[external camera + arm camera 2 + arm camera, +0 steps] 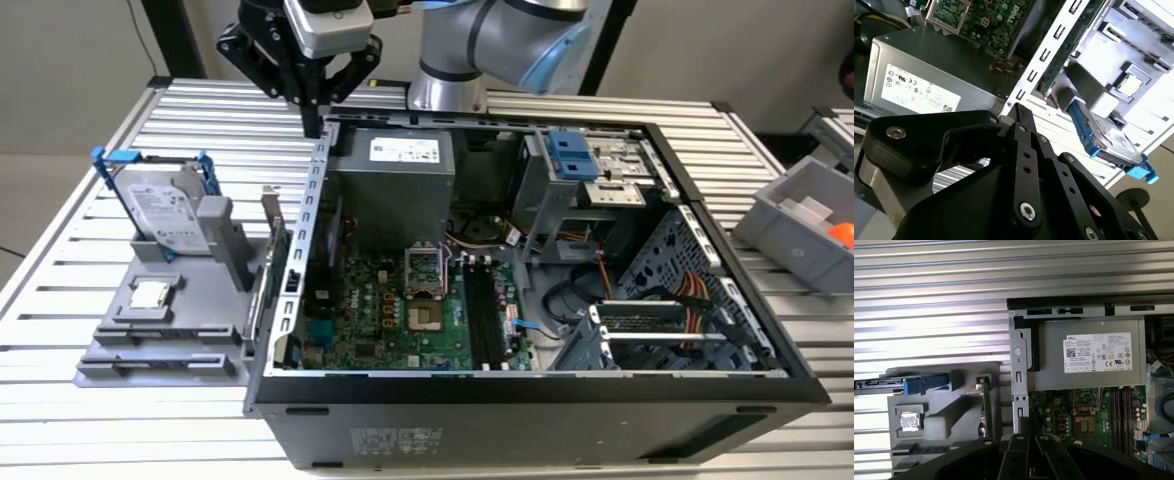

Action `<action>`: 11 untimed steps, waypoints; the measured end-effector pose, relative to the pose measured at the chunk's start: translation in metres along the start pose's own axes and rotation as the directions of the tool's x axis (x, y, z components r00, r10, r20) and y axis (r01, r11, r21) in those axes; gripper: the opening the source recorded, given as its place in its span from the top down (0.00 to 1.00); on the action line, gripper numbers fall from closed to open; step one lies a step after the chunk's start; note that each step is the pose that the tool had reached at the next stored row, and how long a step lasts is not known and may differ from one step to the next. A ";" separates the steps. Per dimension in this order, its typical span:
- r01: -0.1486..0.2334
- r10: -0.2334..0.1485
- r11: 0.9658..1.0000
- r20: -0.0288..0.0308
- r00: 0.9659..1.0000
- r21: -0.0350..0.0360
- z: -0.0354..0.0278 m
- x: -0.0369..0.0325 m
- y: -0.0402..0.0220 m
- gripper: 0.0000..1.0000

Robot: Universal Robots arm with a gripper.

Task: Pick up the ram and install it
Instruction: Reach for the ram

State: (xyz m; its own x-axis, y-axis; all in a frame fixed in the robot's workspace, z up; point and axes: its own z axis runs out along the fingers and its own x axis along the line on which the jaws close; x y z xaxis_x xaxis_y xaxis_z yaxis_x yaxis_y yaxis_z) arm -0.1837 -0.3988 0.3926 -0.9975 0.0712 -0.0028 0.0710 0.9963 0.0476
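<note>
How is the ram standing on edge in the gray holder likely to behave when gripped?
The ram looks thin and flat, so probably stiff, light, and fragile. Standing on edge in the gray holder, it might tilt if pushed sideways.

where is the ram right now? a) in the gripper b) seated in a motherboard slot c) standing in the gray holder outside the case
c: the ram stands on edge in the gray holder beside the case, apart from the gripper.
</note>
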 end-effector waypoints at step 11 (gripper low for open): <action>0.000 0.000 1.000 -0.002 1.000 0.000 0.0000 0.0112 -0.0008 1.00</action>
State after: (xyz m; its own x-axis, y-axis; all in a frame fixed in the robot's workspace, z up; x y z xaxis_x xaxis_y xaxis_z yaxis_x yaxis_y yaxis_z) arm -0.1950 -0.3988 0.3926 -0.9975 0.0712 -0.0013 0.0710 0.9963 0.0475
